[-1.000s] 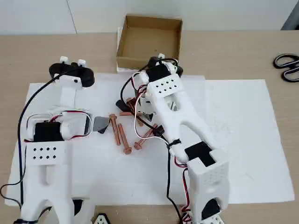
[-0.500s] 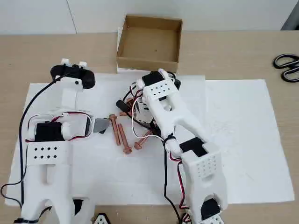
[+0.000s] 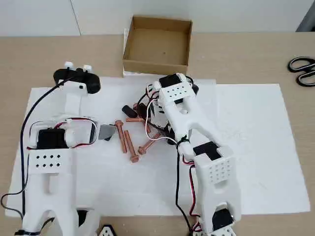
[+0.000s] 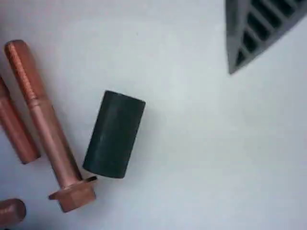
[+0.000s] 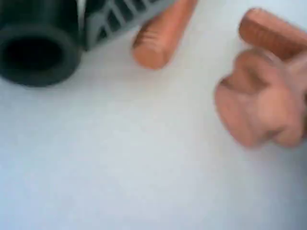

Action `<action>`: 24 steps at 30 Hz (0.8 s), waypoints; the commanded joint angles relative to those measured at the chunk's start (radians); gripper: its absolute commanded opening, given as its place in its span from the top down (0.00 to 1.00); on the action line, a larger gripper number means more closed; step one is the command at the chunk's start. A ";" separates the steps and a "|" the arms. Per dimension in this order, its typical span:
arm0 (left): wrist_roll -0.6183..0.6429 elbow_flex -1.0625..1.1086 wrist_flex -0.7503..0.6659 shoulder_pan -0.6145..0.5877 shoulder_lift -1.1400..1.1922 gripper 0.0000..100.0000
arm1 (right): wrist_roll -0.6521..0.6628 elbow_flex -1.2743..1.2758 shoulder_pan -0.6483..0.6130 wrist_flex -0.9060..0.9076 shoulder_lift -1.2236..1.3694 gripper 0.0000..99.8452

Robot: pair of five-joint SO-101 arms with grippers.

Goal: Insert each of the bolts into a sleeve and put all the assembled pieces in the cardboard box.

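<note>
The wooden table [image 3: 256,54] carried a wide white paper sheet [image 3: 256,147], and both arms stood on the sheet's near side. The left arm [image 3: 54,162] lay along the sheet's left part, with the left gripper [image 3: 106,131] low over the paper just beside the bolts. Whether it was clenched or released could not be told. The right arm [image 3: 189,118] stretched toward the middle, and the right gripper [image 5: 117,17] sat close above the paper among the parts. Its state could not be told either.

The cardboard box [image 3: 129,44] stood open-topped at the sheet's far edge. Scissors [image 3: 302,69] lay on the table's right edge.

Copper bolts [image 3: 130,145] lay loosely grouped on the paper between the arms. In the left wrist view, a black sleeve [image 4: 114,135] lay on its side just beside one bolt [image 4: 45,124]. In the right wrist view, another sleeve [image 5: 38,52] showed its open bore, with a threaded bolt end [image 5: 160,38] near it.
</note>
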 commanded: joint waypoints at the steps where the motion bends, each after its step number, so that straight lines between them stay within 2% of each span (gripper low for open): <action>1: -0.003 -0.005 -0.021 0.005 0.000 0.66 | 0.051 -0.052 0.016 -0.012 -0.002 0.77; 7: -0.003 -0.001 -0.021 0.005 0.000 0.66 | 0.058 -0.063 0.018 -0.016 0.002 0.78; 13: -0.003 0.033 -0.025 0.005 -0.002 0.66 | 0.092 -0.063 0.021 -0.019 0.002 0.99; 17: -0.003 0.033 -0.025 0.005 -0.003 0.66 | 0.155 -0.063 0.018 -0.025 0.002 0.99; 24: -0.003 0.033 -0.025 0.005 -0.006 0.66 | 0.157 -0.064 0.024 0.001 -0.005 0.99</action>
